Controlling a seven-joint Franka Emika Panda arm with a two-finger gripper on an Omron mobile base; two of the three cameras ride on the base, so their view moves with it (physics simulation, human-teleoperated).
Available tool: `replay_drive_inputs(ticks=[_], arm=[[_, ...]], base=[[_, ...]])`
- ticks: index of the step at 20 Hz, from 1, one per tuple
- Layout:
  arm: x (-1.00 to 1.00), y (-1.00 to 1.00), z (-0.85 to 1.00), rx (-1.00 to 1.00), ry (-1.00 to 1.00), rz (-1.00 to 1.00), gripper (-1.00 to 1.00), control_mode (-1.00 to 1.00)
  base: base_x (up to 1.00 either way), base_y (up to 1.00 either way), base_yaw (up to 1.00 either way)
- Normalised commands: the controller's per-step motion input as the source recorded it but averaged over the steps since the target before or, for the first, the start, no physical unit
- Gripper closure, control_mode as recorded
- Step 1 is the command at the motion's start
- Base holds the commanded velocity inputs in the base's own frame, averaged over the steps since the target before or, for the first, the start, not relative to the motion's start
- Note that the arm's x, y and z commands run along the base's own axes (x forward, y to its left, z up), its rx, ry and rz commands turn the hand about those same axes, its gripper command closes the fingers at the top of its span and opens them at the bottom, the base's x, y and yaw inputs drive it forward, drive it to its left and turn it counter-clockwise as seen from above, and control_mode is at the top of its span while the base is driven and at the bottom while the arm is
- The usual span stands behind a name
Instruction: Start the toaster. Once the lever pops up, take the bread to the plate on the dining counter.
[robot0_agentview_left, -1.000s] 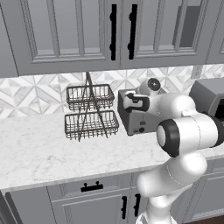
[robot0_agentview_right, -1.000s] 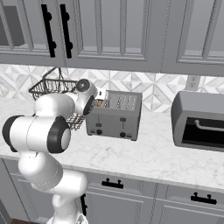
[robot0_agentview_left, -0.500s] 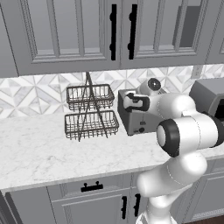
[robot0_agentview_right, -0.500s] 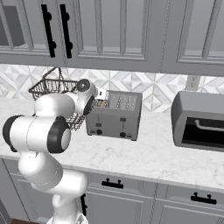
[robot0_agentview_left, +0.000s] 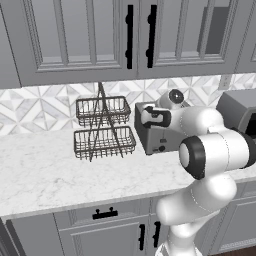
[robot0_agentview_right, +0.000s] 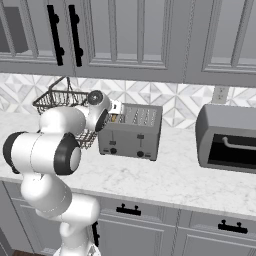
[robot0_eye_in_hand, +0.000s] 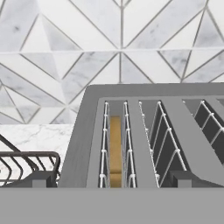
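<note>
Bread (robot0_eye_in_hand: 115, 151) in toaster (robot0_eye_in_hand: 140, 140) slot, below open end effector (robot0_eye_in_hand: 111, 183)

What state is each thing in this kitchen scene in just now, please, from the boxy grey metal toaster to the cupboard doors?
Boxy grey metal toaster: upright on the worktop.
Tan-brown bread slice: sunk in the toaster's leftmost slot, on edge.
Robot's two-finger gripper: open, above the toaster, holding nothing.
Large grey toaster oven with dark glass door: door shut.
Two-tier dark wire basket rack: upright, both tiers empty.
Grey upper cupboard doors: shut.
</note>
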Motion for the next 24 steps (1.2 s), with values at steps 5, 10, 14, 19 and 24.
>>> replay_drive_inputs(ticks=[5,10,14,19,24], arm=[[0.00,0.00,0.00,0.00,0.00,0.00,-1.00,-1.00],[0.00,0.00,0.00,0.00,0.00,0.00,-1.00,-1.00],[0.00,0.00,0.00,0.00,0.00,0.00,-1.00,-1.00],[0.00,0.00,0.00,0.00,0.00,0.00,-1.00,-1.00],[0.00,0.00,0.00,0.00,0.00,0.00,-1.00,-1.00]], base=[[0.00,0.00,0.00],[0.00,0.00,0.00],[0.00,0.00,0.00],[0.00,0.00,0.00],[0.00,0.00,0.00]])
